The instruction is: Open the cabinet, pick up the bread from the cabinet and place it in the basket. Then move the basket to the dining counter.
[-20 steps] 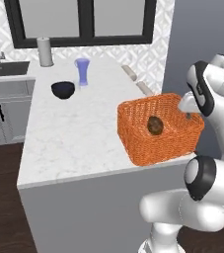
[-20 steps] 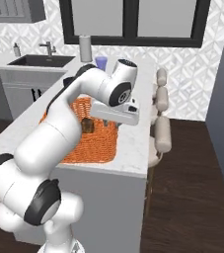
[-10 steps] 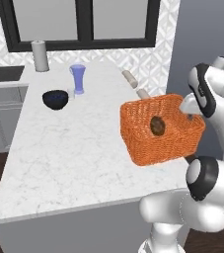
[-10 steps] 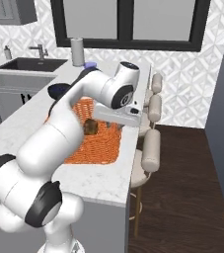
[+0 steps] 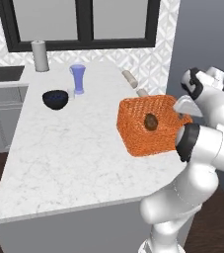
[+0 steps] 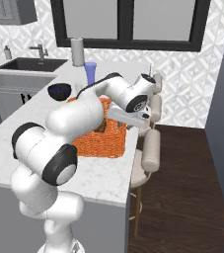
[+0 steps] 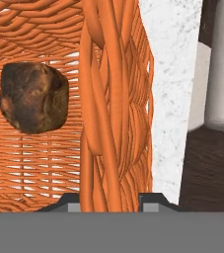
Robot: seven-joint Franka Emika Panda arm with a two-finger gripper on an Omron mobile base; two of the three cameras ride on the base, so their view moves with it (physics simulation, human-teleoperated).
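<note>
The orange woven basket (image 5: 148,126) is over the right end of the dining counter (image 5: 69,148), close to its edge. The dark-brown bread (image 5: 151,121) lies inside it, seen through the mesh. In the hand view the bread (image 7: 33,97) rests on the basket floor, left of the thick basket wall (image 7: 111,113). My gripper (image 7: 111,201) is shut on that wall, one finger on each side. From the right, the gripper (image 6: 128,121) grips the basket (image 6: 101,138) on the side nearest the stools.
A dark bowl (image 5: 55,99), a blue cup (image 5: 77,79) and a paper towel roll (image 5: 40,56) stand on the far part of the counter. Beige stools (image 6: 150,148) line its right side. A sink (image 6: 29,64) sits at the back left.
The whole scene has shifted: the base has driven closer along the counter. The basket with the bread stays in my grip, and now sits over the counter's right end.
</note>
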